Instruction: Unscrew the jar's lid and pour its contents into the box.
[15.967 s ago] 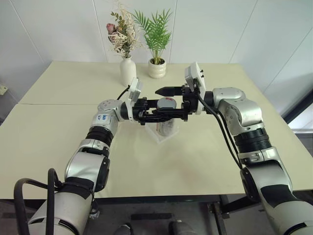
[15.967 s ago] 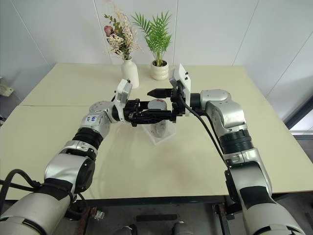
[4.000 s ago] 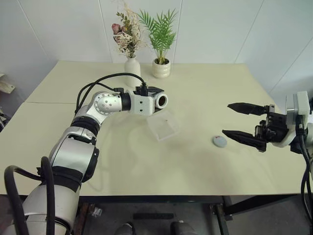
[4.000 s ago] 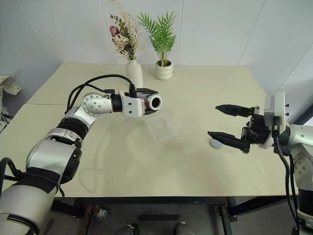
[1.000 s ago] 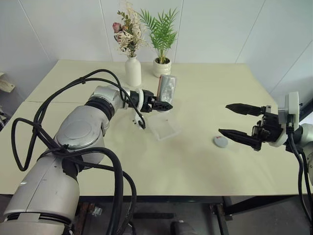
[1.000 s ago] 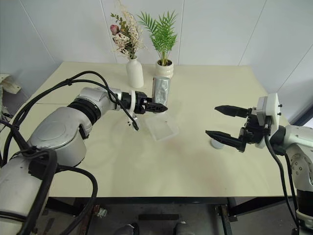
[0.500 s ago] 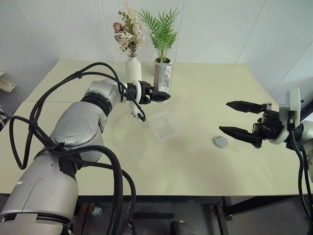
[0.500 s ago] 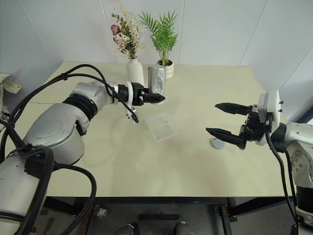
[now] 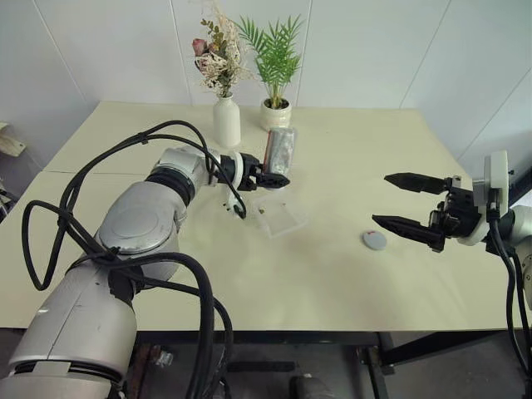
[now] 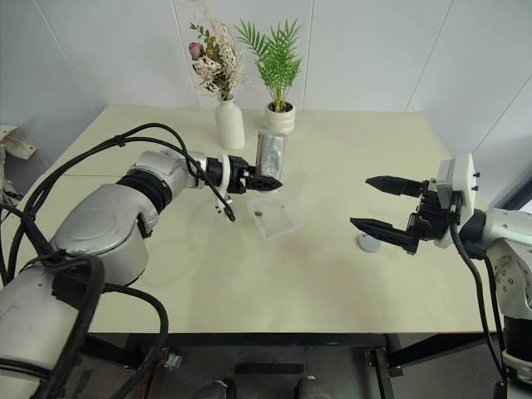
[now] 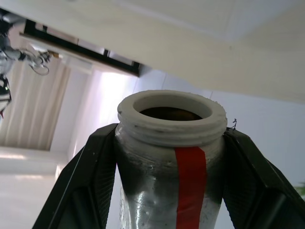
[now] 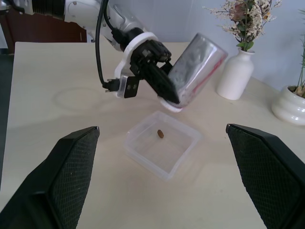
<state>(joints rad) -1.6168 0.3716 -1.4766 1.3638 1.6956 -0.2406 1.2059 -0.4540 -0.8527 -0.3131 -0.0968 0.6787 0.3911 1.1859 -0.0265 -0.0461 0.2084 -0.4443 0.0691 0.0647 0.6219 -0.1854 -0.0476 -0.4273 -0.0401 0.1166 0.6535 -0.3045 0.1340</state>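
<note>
The left gripper clamped the jar mouth-down directly above the box, best kept centred; the right gripper gaped beside the lid.

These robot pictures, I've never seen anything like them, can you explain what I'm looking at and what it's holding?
It is a two-armed humanoid robot at a table. Two pictures come from cameras in its head, two from cameras on its wrists. The left gripper is shut on a clear jar, lid off, tipped mouth-down over a clear plastic box. One brown bit lies in the box. The right gripper hangs open and empty beside the grey lid, which lies on the table. At the back stand a white vase and a potted plant.
</note>
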